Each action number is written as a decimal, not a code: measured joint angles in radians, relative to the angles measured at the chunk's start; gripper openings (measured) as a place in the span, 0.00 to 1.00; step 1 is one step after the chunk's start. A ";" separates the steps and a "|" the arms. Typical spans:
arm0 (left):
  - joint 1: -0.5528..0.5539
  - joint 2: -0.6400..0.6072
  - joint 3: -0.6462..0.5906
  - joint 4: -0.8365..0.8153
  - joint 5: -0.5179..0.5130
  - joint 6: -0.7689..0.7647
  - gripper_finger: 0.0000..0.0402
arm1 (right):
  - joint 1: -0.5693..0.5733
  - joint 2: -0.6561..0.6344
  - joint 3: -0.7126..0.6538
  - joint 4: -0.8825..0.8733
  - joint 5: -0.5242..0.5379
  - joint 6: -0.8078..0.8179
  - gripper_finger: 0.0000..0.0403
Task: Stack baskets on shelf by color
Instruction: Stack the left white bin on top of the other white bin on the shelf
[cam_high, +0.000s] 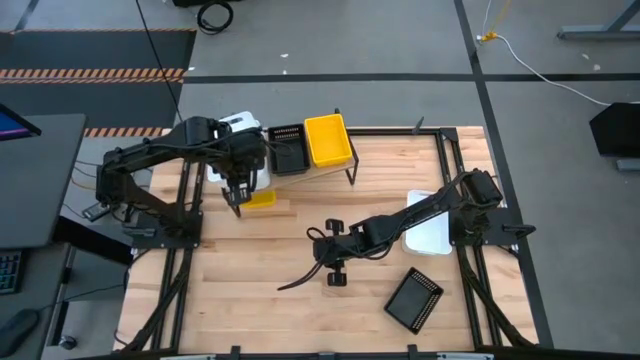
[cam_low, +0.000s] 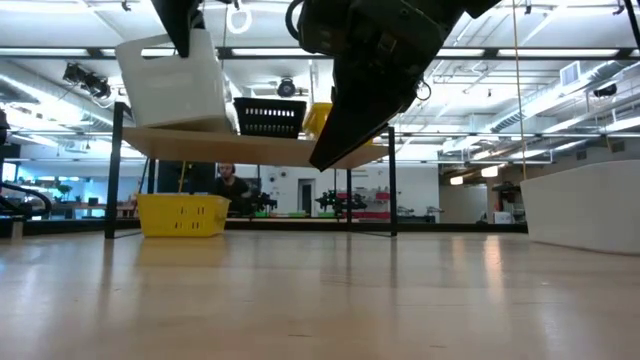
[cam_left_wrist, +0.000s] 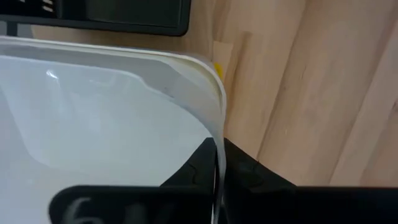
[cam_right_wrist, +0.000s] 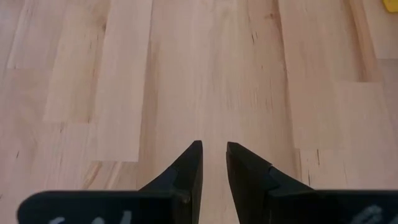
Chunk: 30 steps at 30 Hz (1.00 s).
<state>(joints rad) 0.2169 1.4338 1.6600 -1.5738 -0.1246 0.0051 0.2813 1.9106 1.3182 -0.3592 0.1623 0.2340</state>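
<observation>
Nearest the camera, the right arm stretches low across mid-frame toward the left, its gripper hanging over bare table, fingers parted a narrow gap, nothing between them. Farther back, upper left, the left arm reaches over the shelf, its gripper pinching the white basket by its rim at the shelf's left end. Black basket and yellow basket sit beside it; another yellow one lies underneath.
</observation>
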 joint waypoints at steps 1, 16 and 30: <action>0.000 0.000 0.000 0.000 0.000 -0.006 0.04 | 0.000 0.000 0.000 0.000 0.000 0.000 0.19; 0.000 0.000 0.000 0.001 -0.023 -0.027 0.21 | 0.000 0.000 0.000 -0.001 -0.001 0.000 0.19; -0.001 0.001 0.002 0.002 -0.024 -0.058 0.29 | 0.000 0.000 0.000 -0.003 -0.001 -0.002 0.19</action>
<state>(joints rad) 0.2156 1.4345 1.6625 -1.5715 -0.1481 -0.0527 0.2813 1.9110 1.3182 -0.3622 0.1616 0.2319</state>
